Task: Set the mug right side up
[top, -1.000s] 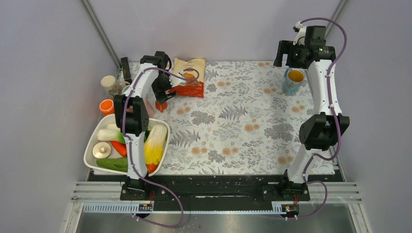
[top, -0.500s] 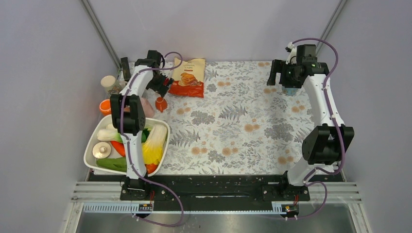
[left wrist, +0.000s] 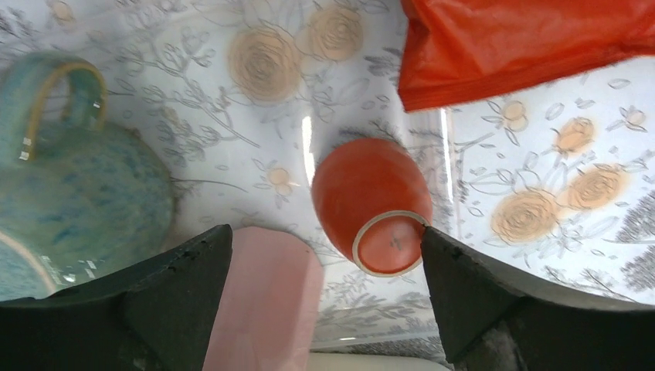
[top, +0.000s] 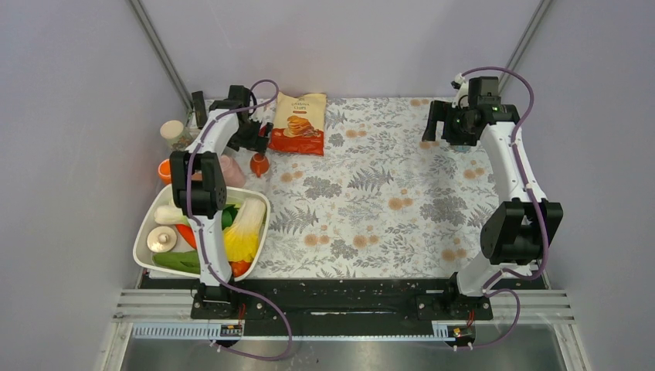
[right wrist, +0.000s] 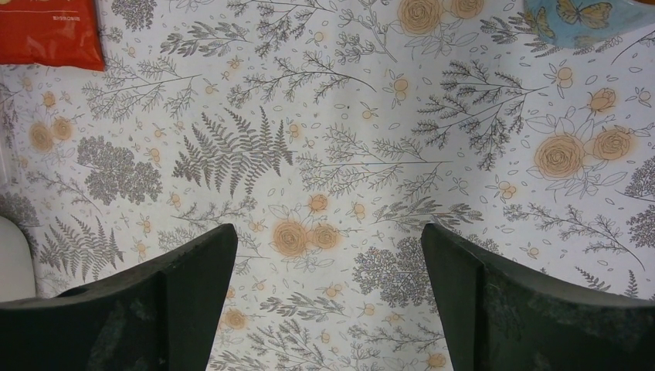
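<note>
A blue mug with butterflies (right wrist: 587, 14) shows only at the top right corner of the right wrist view; in the top view my right wrist covers it. My right gripper (top: 442, 127) is open and empty above the floral cloth, left of that mug (right wrist: 328, 309). My left gripper (top: 251, 139) is open and empty (left wrist: 324, 309). Below it stands a small orange cup (left wrist: 371, 205) with its ringed base facing the camera, also in the top view (top: 260, 164). A teal glazed mug (left wrist: 69, 178) with a handle sits left of it; I cannot tell which way up it is.
A red chip bag (top: 298, 124) lies at the back beside the left gripper. A pink object (left wrist: 266, 301) lies near the orange cup. A white basin (top: 147, 232) of vegetables, a jar (top: 174, 131) and an orange cup (top: 168, 170) stand at the left edge.
My left gripper has come down a little near the orange cup, which stays on the cloth. My right arm has come down and forward over the blue mug, hiding it from above.
</note>
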